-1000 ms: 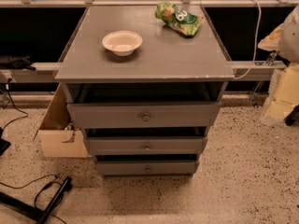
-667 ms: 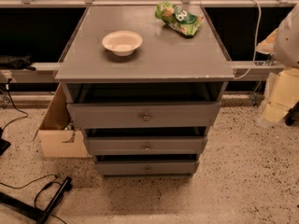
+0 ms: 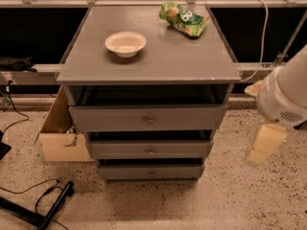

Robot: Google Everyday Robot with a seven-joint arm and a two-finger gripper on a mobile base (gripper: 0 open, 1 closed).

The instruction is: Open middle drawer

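The middle drawer is the second of three grey flat fronts on the cabinet, with a small round knob at its centre. The taller top drawer is above it and the lowest drawer is below it. My gripper hangs pale yellow under the white arm at the right edge of the camera view. It is to the right of the cabinet at about the height of the middle drawer, apart from it and touching nothing.
On the cabinet top are a white bowl and a green snack bag. An open cardboard box stands at the cabinet's left on the speckled floor. Black cables and a stand lie at the lower left. A white cable hangs at the right.
My arm and gripper have moved down and a little left, closer to the cabinet's right side. The drawers, bowl and bag have not moved.
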